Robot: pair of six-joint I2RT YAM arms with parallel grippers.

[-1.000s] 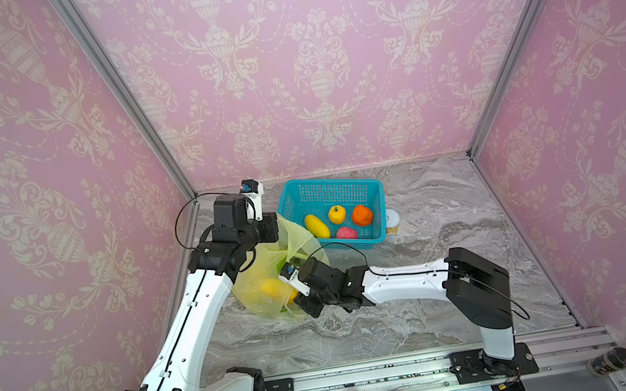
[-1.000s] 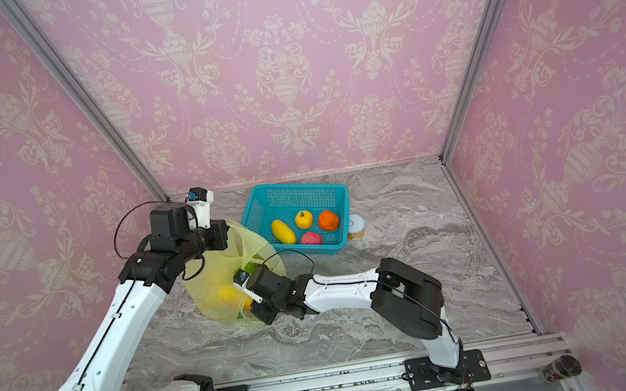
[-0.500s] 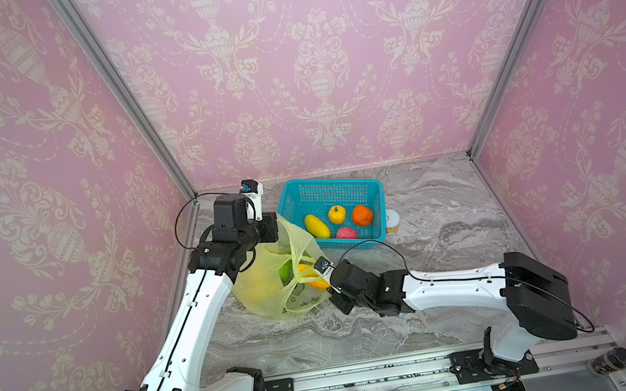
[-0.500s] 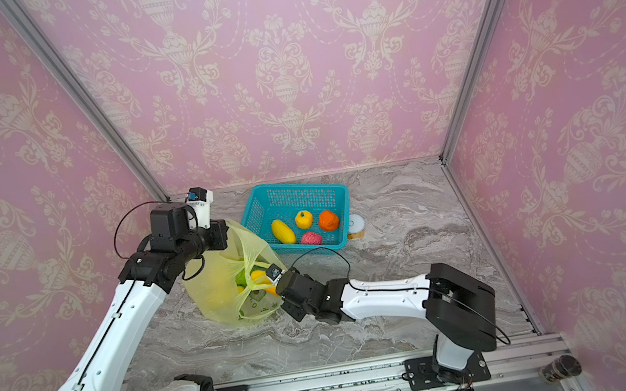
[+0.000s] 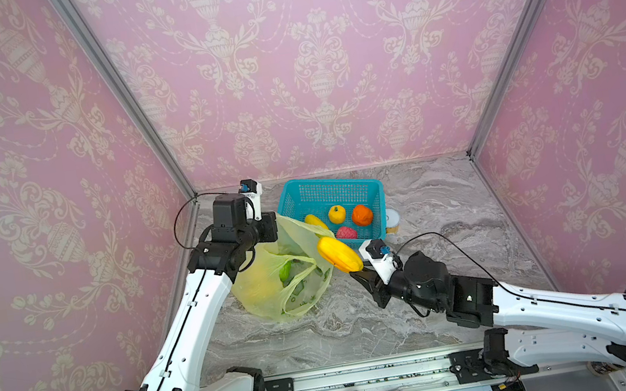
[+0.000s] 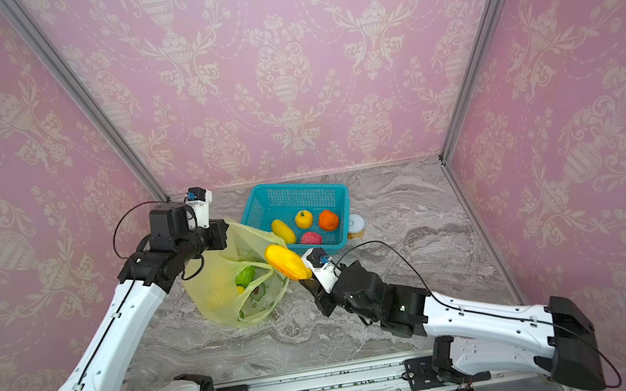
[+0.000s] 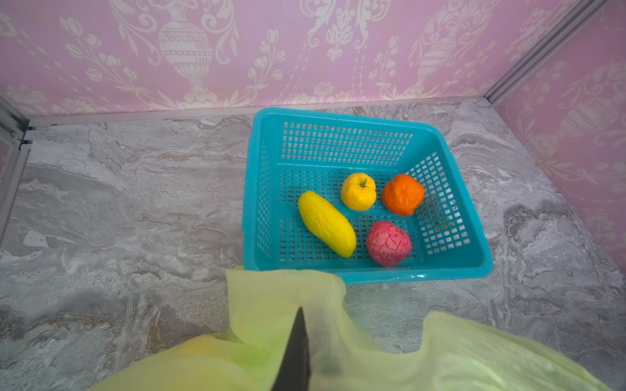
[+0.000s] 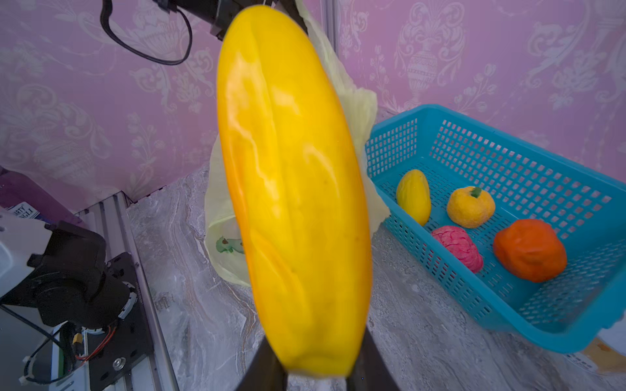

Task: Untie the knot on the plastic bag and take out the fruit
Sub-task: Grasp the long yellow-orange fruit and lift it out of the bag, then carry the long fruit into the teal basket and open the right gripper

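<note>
Both top views put us midway — our left tool is pinched shut on the bag rim, mouth open, no knot showing, a green fruit inside. Our right tool grips a long yellow fruit above the tabletop, beside the bag — four fruits lie in the basket.

Bright, even, diffuse light left only faint shadows on the marble tabletop. Close to the right wrist lens, the long yellow fruit was blurred, with white glare streaks. The plastic bag looked soft in the left wrist view.
</note>
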